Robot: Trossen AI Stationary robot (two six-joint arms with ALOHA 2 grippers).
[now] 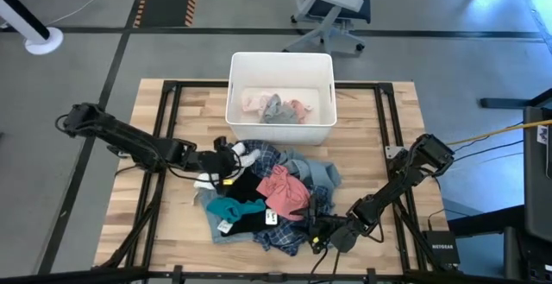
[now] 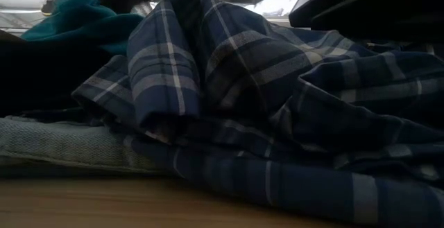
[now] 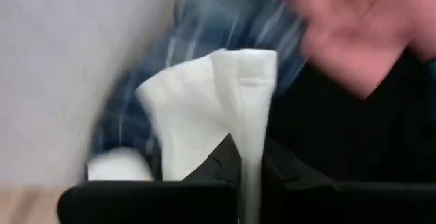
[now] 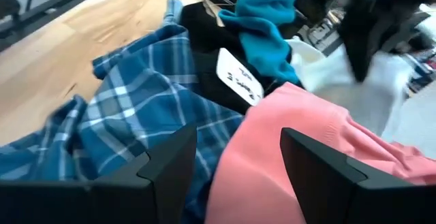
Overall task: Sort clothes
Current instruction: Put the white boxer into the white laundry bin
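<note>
- White fabric is the item in hand: the left claw [image 1: 233, 156] pinches a white piece [image 3: 225, 108] at the edge of the clothes pile [image 1: 267, 198] nearest the white bin [image 1: 280, 68], with cloth standing up between its pressed-together fingers in the left wrist view.
- The step under way looks like a pick-up from the pile; the bin already holds a few pink and grey pieces [image 1: 276, 107].
- The next move probably calls for lifting the white piece clear of the pile without dragging the black garment [image 1: 250, 185] beneath it, then carrying it to wherever whites belong.
- The pile sits on the wooden surface [image 1: 147, 215] just in front of the bin; it includes a pink garment [image 1: 285, 189], a teal piece [image 1: 233, 206], light denim [image 1: 323, 173] and a blue plaid shirt [image 1: 280, 236].
- The right claw [image 1: 323, 232] waits at the pile's far edge from the bin, fingers spread, holding nothing; its wrist view shows the gap hovering over the pink garment and plaid.
- In the low view the plaid shirt fills nearly everything, so neither claw can be judged from there.
</note>
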